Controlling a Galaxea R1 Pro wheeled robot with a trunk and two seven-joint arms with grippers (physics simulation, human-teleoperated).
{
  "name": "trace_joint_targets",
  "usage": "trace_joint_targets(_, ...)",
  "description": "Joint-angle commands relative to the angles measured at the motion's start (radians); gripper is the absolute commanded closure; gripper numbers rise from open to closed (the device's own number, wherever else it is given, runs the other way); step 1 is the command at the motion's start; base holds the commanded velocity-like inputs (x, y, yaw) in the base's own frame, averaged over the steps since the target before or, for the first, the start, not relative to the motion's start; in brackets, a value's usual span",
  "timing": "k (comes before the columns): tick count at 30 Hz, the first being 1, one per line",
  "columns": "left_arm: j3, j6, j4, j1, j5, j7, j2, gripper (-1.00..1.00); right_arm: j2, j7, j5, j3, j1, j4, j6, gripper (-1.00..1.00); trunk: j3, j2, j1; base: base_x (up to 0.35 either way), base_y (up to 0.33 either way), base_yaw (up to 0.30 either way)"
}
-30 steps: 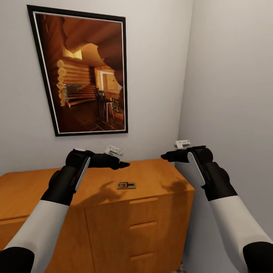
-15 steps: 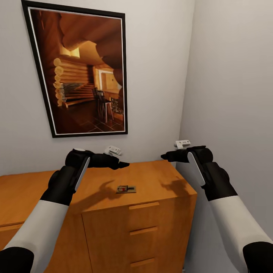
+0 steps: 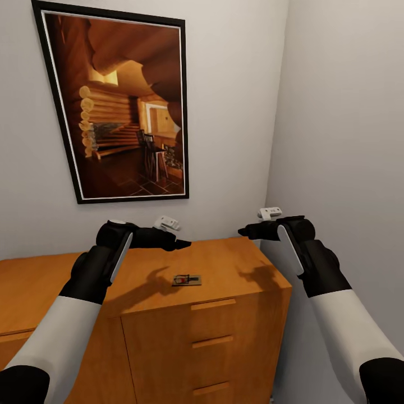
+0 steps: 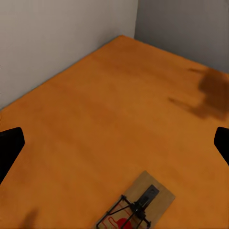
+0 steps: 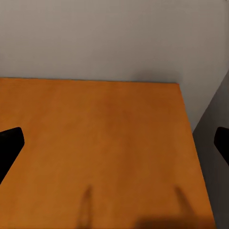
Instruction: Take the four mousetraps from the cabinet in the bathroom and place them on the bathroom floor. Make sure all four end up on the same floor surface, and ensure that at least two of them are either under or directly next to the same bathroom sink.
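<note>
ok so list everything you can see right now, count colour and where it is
mousetrap: one, tan wood board with dark wire and a red mark, lying flat on the cabinet top near its front edge
cabinet: one, orange-brown wood, against the back wall in the corner, three drawer pulls down its front
framed picture: one, black frame, warm brown log-cabin interior, hung tilted on the back wall above the cabinet
walls: two, pale grey, meeting in a corner to the cabinet's right
left hand: one, black, open, hovering over the cabinet top, up and left of the mousetrap, holding nothing
right hand: one, black, open, hovering over the cabinet's right end, holding nothing
forearms: two, white sleeves with black wrists
</note>
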Motion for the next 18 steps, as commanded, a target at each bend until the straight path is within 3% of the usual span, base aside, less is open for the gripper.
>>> trace_joint_targets(1, -0.001, 0.001, -0.001, -0.001, -0.01, -0.013, 0.004, -1.0, -0.001, -0.001, -0.003, 0.002, -0.001, -0.001, 0.004, -1.0, -0.001, -0.001, 0.0, 0.0, 0.0, 0.0)
trace_joint_targets(4, -0.004, -0.002, -0.001, -0.001, -0.01, -0.028, 0.014, -1.0, -0.001, -0.001, -0.003, 0.002, -0.001, -0.001, 0.004, -1.0, -0.001, -0.001, 0.0, 0.0, 0.0, 0.0)
trace_joint_targets(6, -0.025, -0.009, -0.001, -0.001, -0.011, -0.078, 0.037, -1.0, -0.001, -0.001, -0.003, 0.002, -0.001, -0.001, 0.004, -1.0, -0.001, -0.001, 0.0, 0.0, 0.0, 0.0)
trace_joint_targets(7, -0.038, -0.014, 0.0, -0.001, -0.011, -0.1, 0.046, -1.0, -0.001, -0.001, -0.003, 0.002, -0.001, -0.001, 0.004, -1.0, -0.001, -0.001, 0.0, 0.0, 0.0, 0.0)
trace_joint_targets(9, -0.104, -0.055, 0.003, -0.001, -0.013, -0.198, 0.083, -1.0, -0.002, 0.0, -0.003, 0.002, -0.001, -0.001, 0.004, -1.0, -0.001, -0.001, 0.0, 0.0, 0.0, 0.0)
trace_joint_targets(11, -0.132, -0.077, 0.007, -0.001, -0.014, -0.24, 0.099, -1.0, -0.002, 0.0, -0.003, 0.002, -0.001, -0.001, 0.004, -1.0, -0.001, -0.001, 0.0, 0.0, 0.0, 0.0)
trace_joint_targets(18, -0.173, -0.116, 0.024, -0.001, -0.016, -0.307, 0.129, -1.0, -0.002, 0.001, -0.003, 0.002, -0.001, -0.001, 0.004, -1.0, -0.001, -0.001, 0.0, 0.0, 0.0, 0.0)
